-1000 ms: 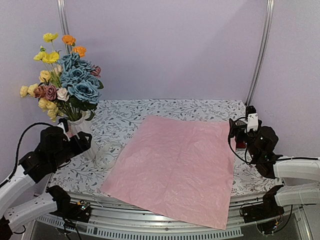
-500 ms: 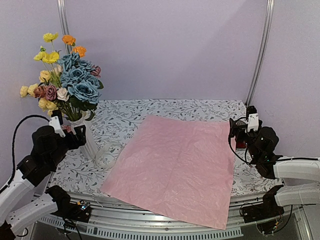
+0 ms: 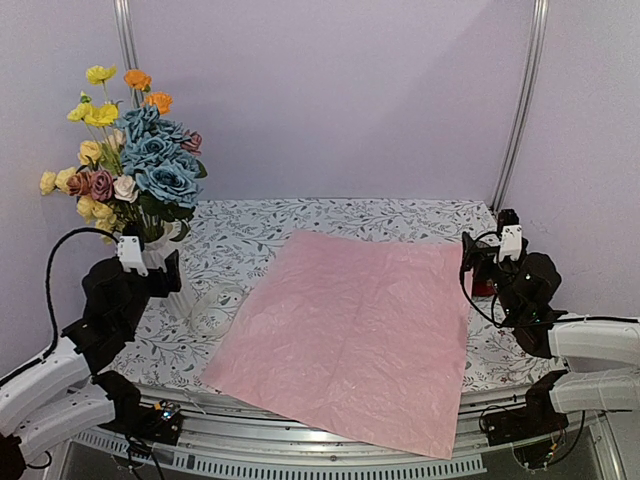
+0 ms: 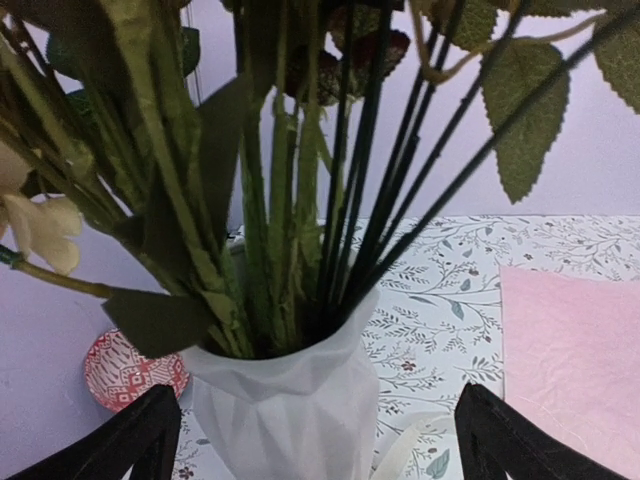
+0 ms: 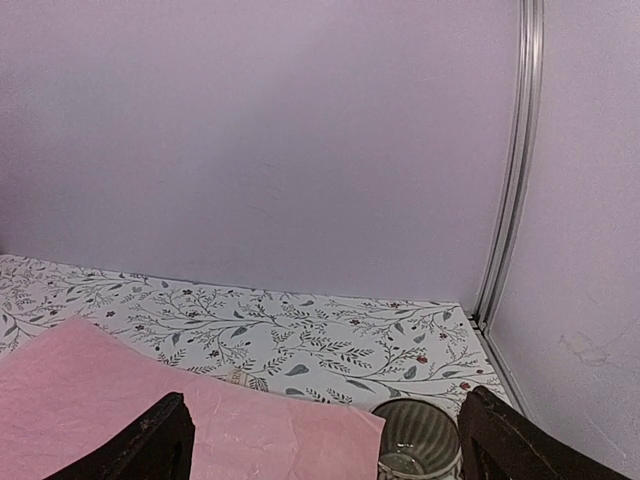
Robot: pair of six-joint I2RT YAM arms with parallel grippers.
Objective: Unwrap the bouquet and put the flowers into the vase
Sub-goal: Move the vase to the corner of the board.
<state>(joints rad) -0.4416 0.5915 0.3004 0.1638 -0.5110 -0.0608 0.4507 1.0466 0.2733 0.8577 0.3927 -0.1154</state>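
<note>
Faceted white vase (image 4: 290, 400) w/ flowers (image 3: 150, 160) ahead of open L hand (image 4: 315, 430) fingers; crinkled pink paper (image 3: 350, 330) flat on desk (image 3: 250, 230); R hand (image 5: 325, 440) open.

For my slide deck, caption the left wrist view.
Open left gripper facing the vase, flowers standing inside, pink paper at right.

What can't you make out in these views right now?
Left wrist: the flowers, blooms mostly cut by the top edge; the vase, base below the bottom edge.
Right wrist: the striped cup, cut by the bottom edge.
Top view: that cup, mostly behind the right gripper.
</note>
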